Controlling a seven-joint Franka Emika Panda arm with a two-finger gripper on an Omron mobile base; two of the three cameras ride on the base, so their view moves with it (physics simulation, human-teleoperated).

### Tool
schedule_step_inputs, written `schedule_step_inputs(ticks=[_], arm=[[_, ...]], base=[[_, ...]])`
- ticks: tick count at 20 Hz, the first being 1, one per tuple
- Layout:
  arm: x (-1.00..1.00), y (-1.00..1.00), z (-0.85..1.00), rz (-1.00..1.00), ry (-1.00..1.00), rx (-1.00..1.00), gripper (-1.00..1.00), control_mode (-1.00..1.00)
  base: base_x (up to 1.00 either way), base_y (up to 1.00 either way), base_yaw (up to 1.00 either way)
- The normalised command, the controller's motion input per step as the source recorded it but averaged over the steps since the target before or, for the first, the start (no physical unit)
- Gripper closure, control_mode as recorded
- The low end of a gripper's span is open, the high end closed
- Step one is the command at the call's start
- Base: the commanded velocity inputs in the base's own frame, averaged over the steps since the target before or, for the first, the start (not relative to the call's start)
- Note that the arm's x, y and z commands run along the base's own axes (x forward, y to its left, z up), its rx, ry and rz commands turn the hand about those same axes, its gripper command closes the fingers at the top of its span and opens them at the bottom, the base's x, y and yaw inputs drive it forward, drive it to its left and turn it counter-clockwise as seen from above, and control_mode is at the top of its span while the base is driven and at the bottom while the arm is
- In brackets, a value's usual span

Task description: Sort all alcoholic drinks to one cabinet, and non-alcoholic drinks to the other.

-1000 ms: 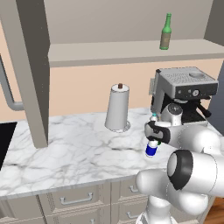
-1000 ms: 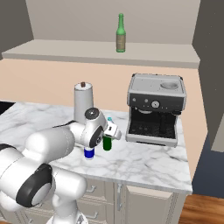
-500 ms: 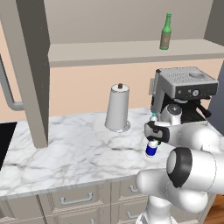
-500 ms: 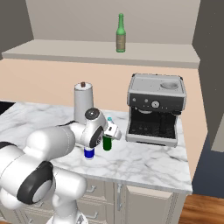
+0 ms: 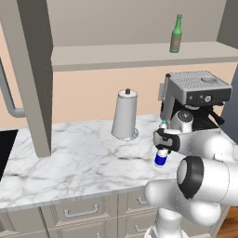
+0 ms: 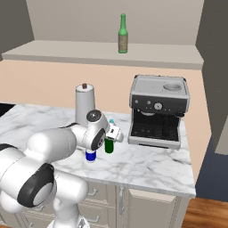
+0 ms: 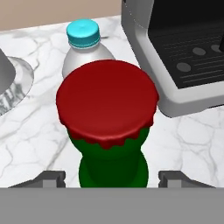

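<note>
Where legible, none: blue-labelled bottle (image 5: 161,158), tan-labelled bottle (image 6: 123,39).

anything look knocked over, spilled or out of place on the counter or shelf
Nothing stands out. The dark green bottle, clear bottle, blue-labelled bottle, paper towel roll and shelf bottle all stand upright; no spill on the marble counter.

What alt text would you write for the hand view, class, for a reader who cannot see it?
A dark green bottle with a red-sealed top stands close up between the end effector fingertips. Behind it on the marble counter stand a clear bottle with a teal cap and a coffee machine.
</note>
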Motion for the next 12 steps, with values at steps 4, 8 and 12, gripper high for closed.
schedule_step_inputs(ticks=[4, 8, 12], arm=[[0.0, -0.02, 0.0, 0.0, 0.0, 0.0, 1.0, -1.0], [0.0, -0.02, 0.0, -0.01, 0.0, 0.01, 1.0, -1.0], [0.0, 0.0, 0.0, -0.02, 0.0, 0.0, 1.0, -1.0]], base=[[0.0, 0.0, 0.0], [0.0, 0.0, 0.0], [0.0, 0.0, 0.0]])
